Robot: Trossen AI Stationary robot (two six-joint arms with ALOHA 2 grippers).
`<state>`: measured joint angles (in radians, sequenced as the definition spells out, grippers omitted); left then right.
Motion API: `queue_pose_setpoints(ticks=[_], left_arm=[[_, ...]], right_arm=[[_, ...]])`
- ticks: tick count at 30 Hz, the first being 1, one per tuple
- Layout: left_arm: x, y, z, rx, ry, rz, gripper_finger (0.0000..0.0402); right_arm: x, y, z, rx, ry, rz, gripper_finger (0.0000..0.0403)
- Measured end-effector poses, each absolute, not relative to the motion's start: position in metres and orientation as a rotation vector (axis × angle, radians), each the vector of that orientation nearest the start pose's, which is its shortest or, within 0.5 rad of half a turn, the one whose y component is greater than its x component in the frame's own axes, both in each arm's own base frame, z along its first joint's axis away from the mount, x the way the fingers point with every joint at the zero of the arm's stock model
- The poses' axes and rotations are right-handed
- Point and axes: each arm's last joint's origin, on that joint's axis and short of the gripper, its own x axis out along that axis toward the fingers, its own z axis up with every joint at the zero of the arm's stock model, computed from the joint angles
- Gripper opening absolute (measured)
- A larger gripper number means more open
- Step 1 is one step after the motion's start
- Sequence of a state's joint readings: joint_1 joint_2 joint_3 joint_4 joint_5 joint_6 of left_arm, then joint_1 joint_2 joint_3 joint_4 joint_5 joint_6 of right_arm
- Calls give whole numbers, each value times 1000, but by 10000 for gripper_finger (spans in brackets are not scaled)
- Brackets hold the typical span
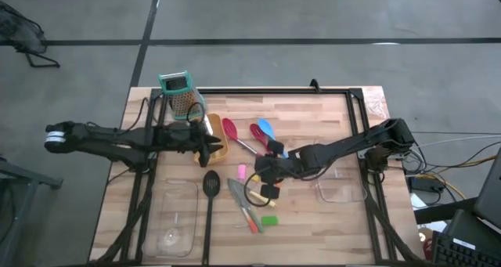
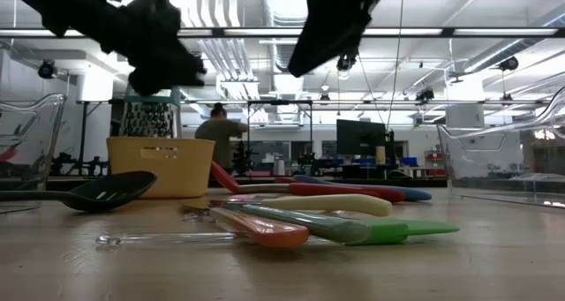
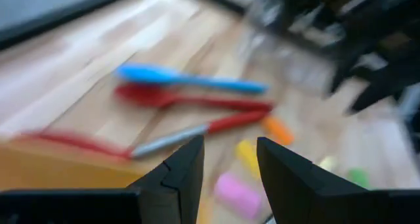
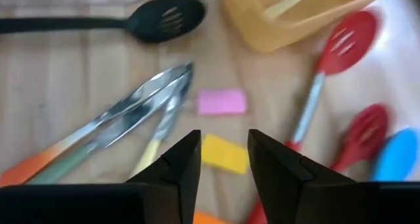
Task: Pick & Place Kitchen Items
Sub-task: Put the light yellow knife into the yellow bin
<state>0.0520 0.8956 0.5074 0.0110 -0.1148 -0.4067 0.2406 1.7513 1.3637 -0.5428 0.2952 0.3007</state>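
On the wooden bench (image 1: 313, 110) lie two red spoons, both slotted, one blue spoon (image 3: 190, 79), one black slotted spoon (image 1: 210, 190), one pair of metal tongs with orange-green handles (image 4: 125, 115), and small coloured pieces: one pink (image 4: 222, 102), one yellow (image 4: 224, 153), one green (image 1: 269, 220). A yellow plastic tray (image 1: 217, 135) sits beside a teal-topped metal grater (image 1: 178, 91); two clear plastic trays stand one at the near left, one (image 1: 341, 190) midway along the right side. The left gripper (image 1: 213, 144) reaches in from the left at the yellow tray, fingers parted and empty. The right gripper (image 4: 219, 159) stretches across above the pink and yellow pieces, fingers parted, gripping nothing.
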Motion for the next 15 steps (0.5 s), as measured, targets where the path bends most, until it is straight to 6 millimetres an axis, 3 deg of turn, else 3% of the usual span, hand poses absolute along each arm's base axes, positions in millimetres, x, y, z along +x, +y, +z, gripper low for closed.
queue_pose_setpoints(ticks=[8,15], left_arm=[[202,-30,258,-211,98,-37,147],[196,-64,276,-80,-125,-218,147]], right_arm=[[361,103,210,30,993,-137,140],[366,123,191,58,988,-119,152]])
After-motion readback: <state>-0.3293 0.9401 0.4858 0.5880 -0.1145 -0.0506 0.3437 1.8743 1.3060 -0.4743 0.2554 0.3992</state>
